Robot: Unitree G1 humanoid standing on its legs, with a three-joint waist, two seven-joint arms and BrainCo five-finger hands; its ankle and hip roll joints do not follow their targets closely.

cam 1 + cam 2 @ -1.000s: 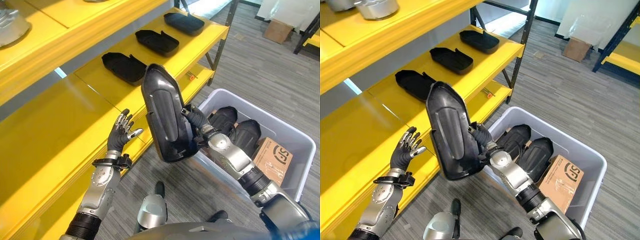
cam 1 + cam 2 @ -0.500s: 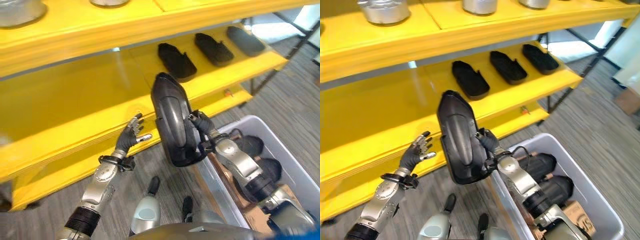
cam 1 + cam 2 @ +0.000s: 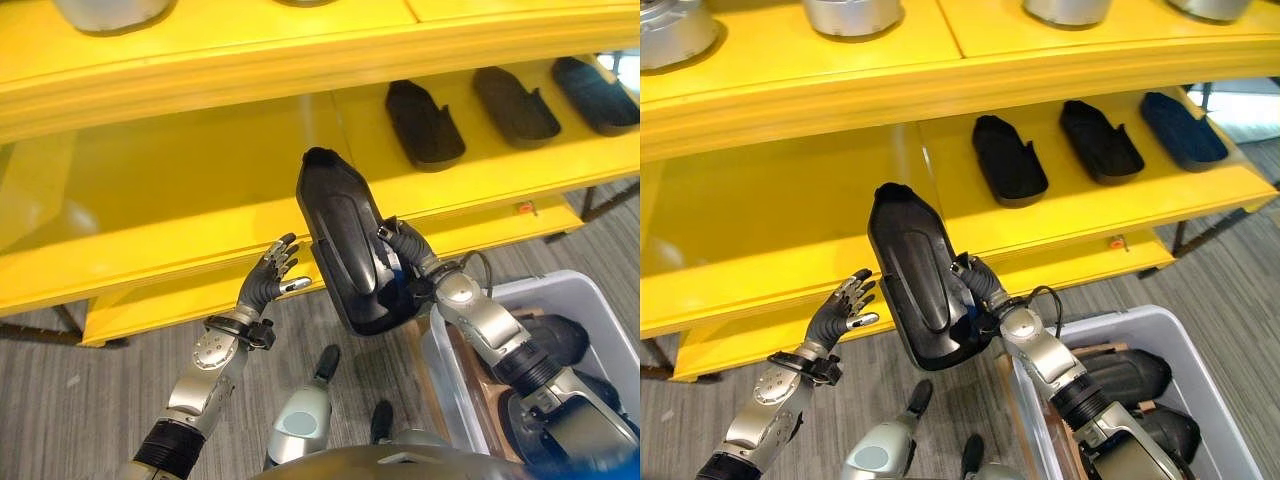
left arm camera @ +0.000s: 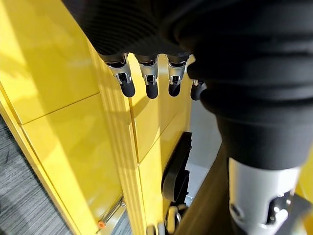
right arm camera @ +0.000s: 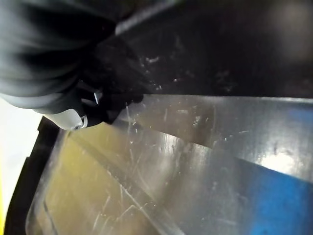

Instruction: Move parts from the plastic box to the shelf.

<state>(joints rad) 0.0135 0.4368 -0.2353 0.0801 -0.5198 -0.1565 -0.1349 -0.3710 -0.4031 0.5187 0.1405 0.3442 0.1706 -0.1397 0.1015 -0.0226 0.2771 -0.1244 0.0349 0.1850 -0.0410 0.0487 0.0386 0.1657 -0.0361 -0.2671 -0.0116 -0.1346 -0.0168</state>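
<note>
My right hand (image 3: 405,252) is shut on a long black plastic part (image 3: 345,240), holding it upright in front of the yellow shelf (image 3: 190,190); its glossy surface (image 5: 205,147) shows close up in the right wrist view. To the left of the part, near the shelf's front edge, my left hand (image 3: 270,283) is open with straight fingers (image 4: 149,83) and holds nothing. Three similar black parts (image 3: 1008,158) lie in a row on the middle shelf board at the right. The grey plastic box (image 3: 1110,330) on the floor at lower right holds more black parts (image 3: 1130,372).
The upper shelf board (image 3: 940,60) carries several silver metal pots (image 3: 850,14). A lower yellow board (image 3: 170,300) runs close to the grey striped floor (image 3: 60,400). The left half of the middle board is bare.
The camera has swung so the shelf now faces me squarely. The held part has stayed upright in my right hand, and my left hand remains open beside it.
</note>
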